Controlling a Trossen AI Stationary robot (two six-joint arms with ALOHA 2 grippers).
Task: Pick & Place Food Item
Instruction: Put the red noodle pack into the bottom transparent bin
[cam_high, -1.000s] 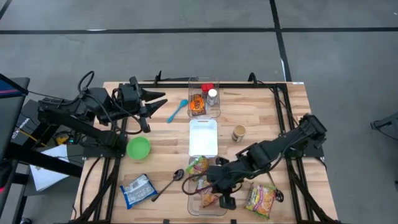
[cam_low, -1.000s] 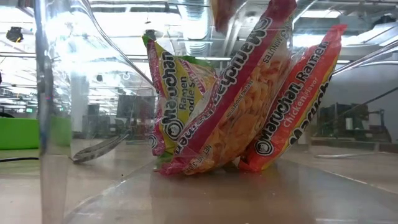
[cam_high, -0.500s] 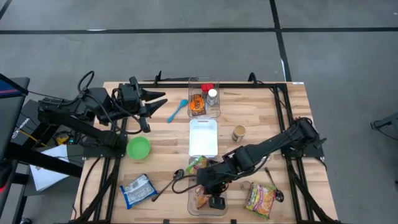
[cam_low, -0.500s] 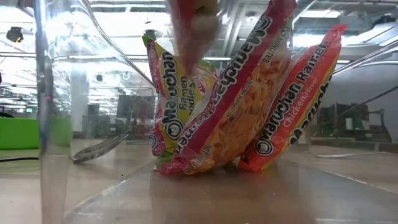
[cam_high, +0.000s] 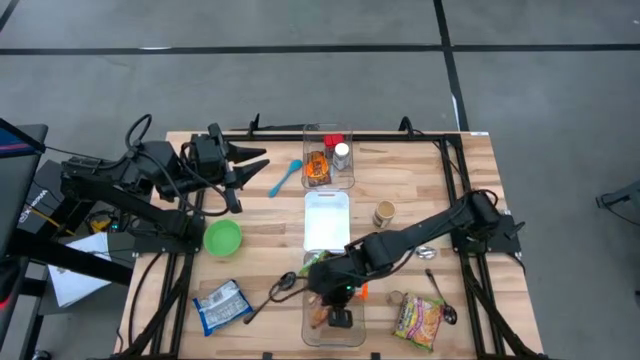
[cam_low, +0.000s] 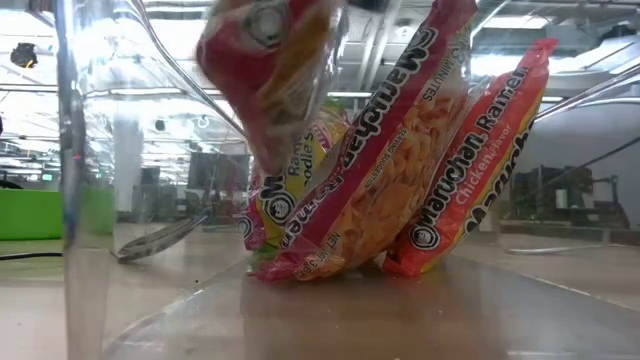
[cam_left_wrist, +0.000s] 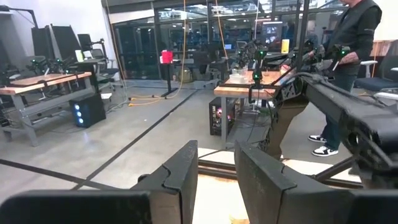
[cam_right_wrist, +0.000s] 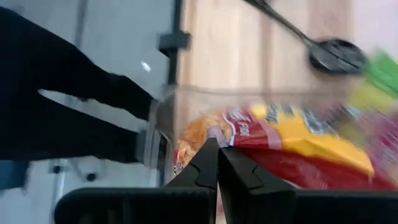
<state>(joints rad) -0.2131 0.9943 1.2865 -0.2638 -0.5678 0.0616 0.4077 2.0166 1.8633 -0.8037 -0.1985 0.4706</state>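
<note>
Ramen packet (cam_low: 265, 75) now dangling low inside clear bin (cam_high: 352, 330), beside packets already leaning there, higher and less in view a moment ago. Pinched in right gripper (cam_right_wrist: 217, 163), fingers clamped tight. Left gripper (cam_left_wrist: 214, 177) partly open, empty, unmoved at table's far-left edge.

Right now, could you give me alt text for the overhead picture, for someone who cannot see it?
The right pincer holds a ramen packet above a clear bin at the near edge of a wooden table. The left pincer waits at the far left, near a green bowl.
</note>
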